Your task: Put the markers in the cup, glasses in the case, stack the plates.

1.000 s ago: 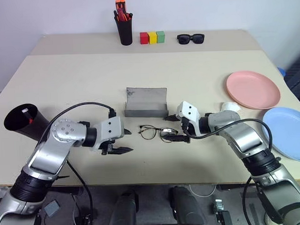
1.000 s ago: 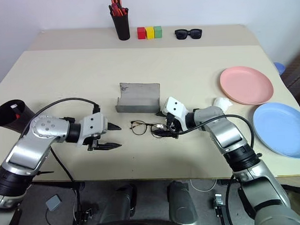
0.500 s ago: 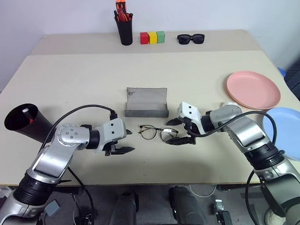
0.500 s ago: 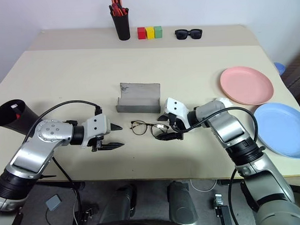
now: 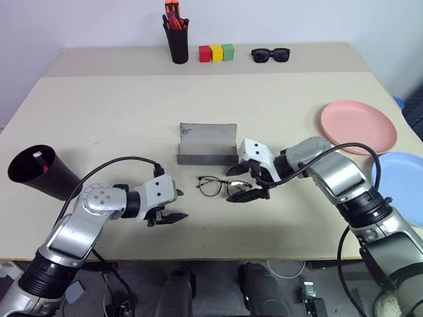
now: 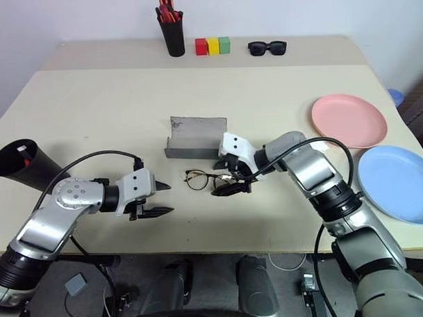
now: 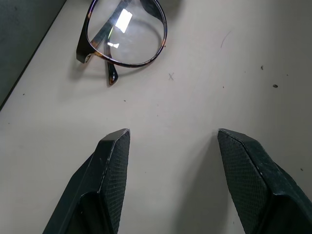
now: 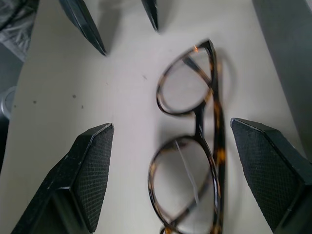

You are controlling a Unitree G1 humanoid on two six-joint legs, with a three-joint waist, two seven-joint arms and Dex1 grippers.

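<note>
Surroundings: pen holder (image 5: pixel 175 43) with orange-red pens at 12 o'clock on the tabletop (image 5: pixel 112 113); three blocks (image 5: pixel 215 52), red, yellow, green, in a row just beside it; black sunglasses (image 5: pixel 270 55) toward 1 o'clock.
In the way: nothing between glasses (image 5: pixel 223 187) and case (image 5: pixel 207 145).
Glasses: one pair, folded, flat at the centre, just at 6 o'clock of the case, apart from it.
Case: one, grey, lid up.
Cup: one, black (image 5: pixel 40 173), standing upright at 9 o'clock, something red inside.
Plates: two, pink (image 5: pixel 356 125) and blue (image 5: pixel 407 186), side by side at 3 o'clock, unstacked.
Left end effector (image 5: pixel 173 207): fingers apart, empty, just at 9 o'clock of the glasses.
Right end effector (image 5: pixel 241 184): fingers wide, straddling the glasses' 3 o'clock end, no grip.
</note>
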